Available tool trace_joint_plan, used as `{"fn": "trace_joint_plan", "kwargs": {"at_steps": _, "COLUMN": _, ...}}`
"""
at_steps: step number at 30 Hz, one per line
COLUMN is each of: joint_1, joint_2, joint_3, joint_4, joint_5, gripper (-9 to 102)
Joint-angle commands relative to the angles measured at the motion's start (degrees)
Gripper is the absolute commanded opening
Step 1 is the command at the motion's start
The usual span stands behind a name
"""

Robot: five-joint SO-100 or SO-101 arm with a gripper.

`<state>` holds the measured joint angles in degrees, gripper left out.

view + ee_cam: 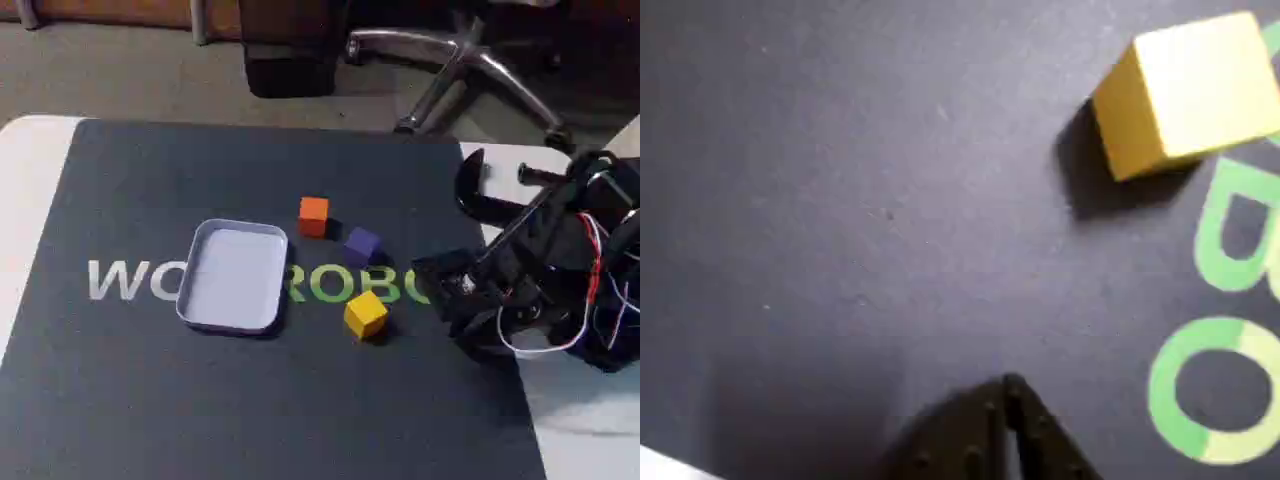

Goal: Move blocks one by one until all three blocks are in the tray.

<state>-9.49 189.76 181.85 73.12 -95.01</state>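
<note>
Gripper (1008,395) tips together, empty, base cropped | yellow block (1185,95) edge cut off | tray (232,276) empty

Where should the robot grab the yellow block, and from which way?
Grab the yellow block across two opposite flat sides, probably coming down from above. It sits alone on the mat, apart from the purple block and the tray, so both sides are free. The gripper looks shut, so it would need to open first.
</note>
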Motion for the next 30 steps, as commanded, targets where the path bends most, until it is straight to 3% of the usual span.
{"fn": "trace_joint_plan", "kwargs": {"at_steps": 1, "joint_1": 8.0, "joint_2": -0.1, "joint_3": -0.2, "joint_4": 0.2, "joint_5": -0.5, "gripper": -2}}
{"fn": "trace_joint_plan", "kwargs": {"at_steps": 20, "joint_1": 7.6, "joint_2": -0.1, "joint_3": -0.2, "joint_4": 0.2, "joint_5": -1.1, "gripper": -3}}
{"fn": "trace_joint_plan", "kwargs": {"at_steps": 30, "joint_1": 16.9, "joint_2": -0.2, "joint_3": -0.2, "joint_4": -0.1, "joint_5": -12.1, "gripper": -3}}
